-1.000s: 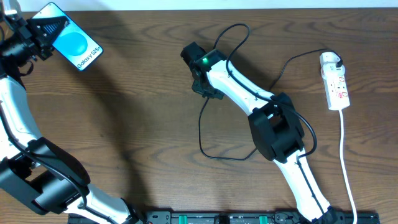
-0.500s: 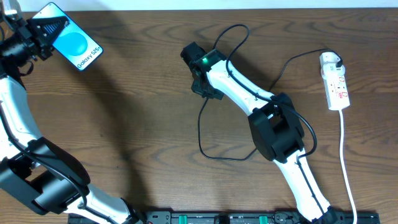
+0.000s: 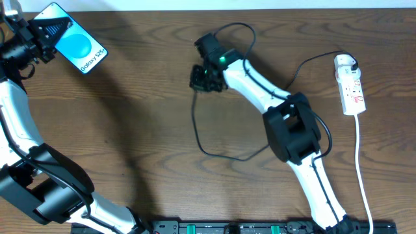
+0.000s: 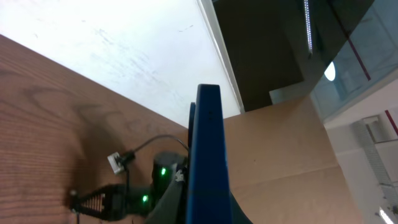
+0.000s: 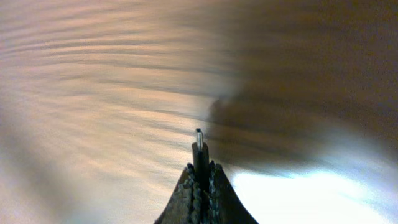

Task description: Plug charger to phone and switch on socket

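Charger [image 5: 199,148] clamped in right claw [image 5: 200,173], phone [image 3: 78,45] aloft

The left wrist view shows the phone [image 4: 208,155] edge-on, its screen unseen and its lower end cut off by the picture's bottom edge. In the right wrist view the table [image 5: 93,93] is blurred, and of the charger [image 5: 199,152] only the plug tip shows, the cable hidden behind the fingers [image 5: 185,199]. Overhead, the switches on the socket [image 3: 350,88] are too small to read.
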Controlling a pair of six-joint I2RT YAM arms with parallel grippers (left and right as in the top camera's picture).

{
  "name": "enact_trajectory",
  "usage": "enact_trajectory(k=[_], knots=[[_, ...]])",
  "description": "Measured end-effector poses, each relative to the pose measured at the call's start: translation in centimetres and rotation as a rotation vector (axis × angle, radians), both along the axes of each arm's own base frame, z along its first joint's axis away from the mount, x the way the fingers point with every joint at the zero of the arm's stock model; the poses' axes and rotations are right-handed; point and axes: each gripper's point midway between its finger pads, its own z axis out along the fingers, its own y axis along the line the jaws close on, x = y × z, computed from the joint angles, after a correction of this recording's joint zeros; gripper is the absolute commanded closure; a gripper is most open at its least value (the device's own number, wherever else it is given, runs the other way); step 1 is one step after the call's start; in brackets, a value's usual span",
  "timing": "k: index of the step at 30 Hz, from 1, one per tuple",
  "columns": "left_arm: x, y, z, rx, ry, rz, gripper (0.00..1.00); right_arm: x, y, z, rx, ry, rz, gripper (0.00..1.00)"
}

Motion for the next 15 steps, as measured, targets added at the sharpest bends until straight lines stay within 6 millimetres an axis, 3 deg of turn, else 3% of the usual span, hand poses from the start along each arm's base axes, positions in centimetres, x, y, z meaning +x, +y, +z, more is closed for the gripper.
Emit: enact_trajectory(k=[3, 7, 11, 15], knots=[[0.0, 0.0, 0.0, 0.000, 0.000, -0.001, 0.93, 0.8, 2.4, 3.5, 0.293, -0.063, 0.177, 0.99], [0.1, -0.5, 0.0, 0.000, 0.000, -0.011, 0.93, 0.3, 3.2, 8.4, 0.569, -0.138, 0.368, 0.99], [0.4, -1.9, 0.0, 0.001, -0.001, -0.043, 0.93, -1.8, 3.5, 12.0, 0.760, -0.178, 0.551, 0.99], [0.7, -3.5, 0.0, 0.008, -0.011, -0.078, 0.93, -4.1, 3.9, 14.1, 0.875, -0.178, 0.687, 0.99]])
